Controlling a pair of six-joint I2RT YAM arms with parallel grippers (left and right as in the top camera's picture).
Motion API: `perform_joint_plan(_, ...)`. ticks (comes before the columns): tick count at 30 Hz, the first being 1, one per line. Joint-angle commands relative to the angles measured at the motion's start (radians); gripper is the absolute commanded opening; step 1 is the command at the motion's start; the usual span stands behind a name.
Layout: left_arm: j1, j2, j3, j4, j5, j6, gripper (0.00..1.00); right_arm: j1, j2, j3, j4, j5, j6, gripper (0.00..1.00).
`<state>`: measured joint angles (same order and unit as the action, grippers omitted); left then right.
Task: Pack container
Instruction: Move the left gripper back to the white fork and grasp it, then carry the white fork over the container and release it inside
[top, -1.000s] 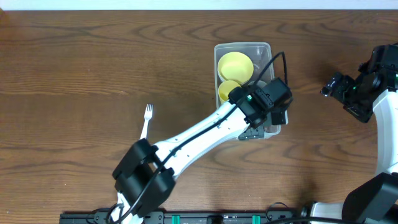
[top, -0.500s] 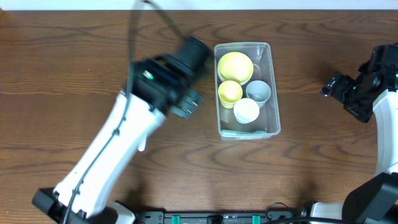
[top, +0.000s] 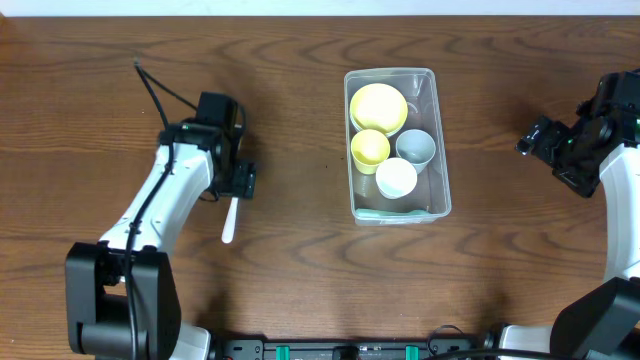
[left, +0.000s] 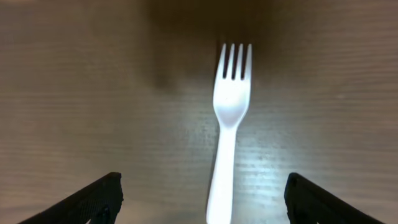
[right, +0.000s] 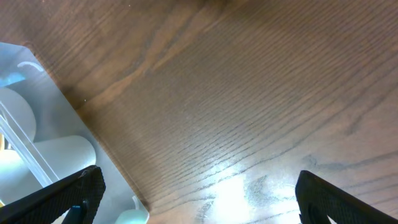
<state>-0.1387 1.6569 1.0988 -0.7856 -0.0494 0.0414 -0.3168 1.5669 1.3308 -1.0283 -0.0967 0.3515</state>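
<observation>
Centrally, toward the far side of the dark, wood-grained table (top: 300, 80), the container (top: 428, 95) is seen: a clear plastic rectangular tub with rounded corners and a thin rim, its long side running front to back. Four round pieces are held inside it: a wide yellow bowl (top: 378, 107) at the far end, a smaller yellow cup (top: 370, 148) beside a pale grey-blue cup (top: 415, 148), and a white cup (top: 396, 178) nearer the front, all smooth and matte. A white plastic fork (left: 230, 112) is laid flat on the wood well to the left of the tub, with four tines and a slim, glossy handle. The left arm is stretched from the near-left edge up over the fork, with its wrist turned down; the left gripper (left: 204, 186) is held above the handle, its black fingers spread wide to either side and clear of the plastic. In the overhead view only the handle end is shown below that gripper. The right gripper (top: 535, 138) is held at the table's right edge, aimed toward the tub and well apart from it, its fingers likewise parted with nothing between them.
</observation>
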Motion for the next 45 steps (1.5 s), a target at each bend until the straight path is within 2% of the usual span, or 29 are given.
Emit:
perform_joint_plan(1,0.005,0.000,-0.074,0.060,0.044,0.027,0.83,-0.005,-0.002,-0.001,-0.001,0.003,-0.008,0.99)
perform_joint_plan(5,0.005,0.050,-0.104,0.103,0.068,0.037,0.80,-0.006,-0.002,-0.001,-0.001,0.003,-0.008,0.99)
perform_joint_plan(9,0.005,0.122,-0.105,0.119,0.068,0.037,0.73,-0.006,-0.002,-0.001,-0.001,0.003,-0.008,0.99)
perform_joint_plan(13,0.005,0.157,-0.105,0.138,0.064,0.037,0.61,-0.005,-0.001,-0.001,-0.001,0.003,-0.008,0.99)
perform_joint_plan(15,0.005,0.154,-0.101,0.144,0.063,0.037,0.51,-0.005,-0.002,-0.001,-0.001,0.003,-0.008,0.99)
perform_joint_plan(17,0.005,0.149,-0.090,0.142,0.057,0.037,0.47,-0.006,-0.002,-0.001,-0.001,0.003,-0.009,0.99)
perform_joint_plan(22,0.002,0.096,-0.060,0.097,0.058,0.036,0.15,-0.005,-0.002,-0.001,-0.001,0.003,-0.008,0.99)
perform_joint_plan(25,-0.017,0.026,-0.011,0.031,0.058,0.036,0.07,-0.006,-0.002,-0.001,-0.001,0.003,-0.008,0.99)
perform_joint_plan(30,-0.113,-0.130,0.132,-0.086,0.062,0.037,0.06,-0.005,-0.002,-0.001,-0.001,0.003,-0.008,0.99)
perform_joint_plan(35,-0.336,-0.245,0.270,-0.093,0.065,0.115,0.06,-0.005,-0.001,-0.001,-0.001,0.003,-0.008,0.99)
perform_joint_plan(40,-0.568,-0.231,0.297,-0.019,0.065,0.282,0.06,-0.005,-0.002,-0.001,-0.001,0.003,-0.008,0.99)
perform_joint_plan(45,-0.698,-0.103,0.297,0.044,0.065,0.390,0.06,-0.006,-0.002,-0.001,-0.001,0.003,-0.008,0.99)
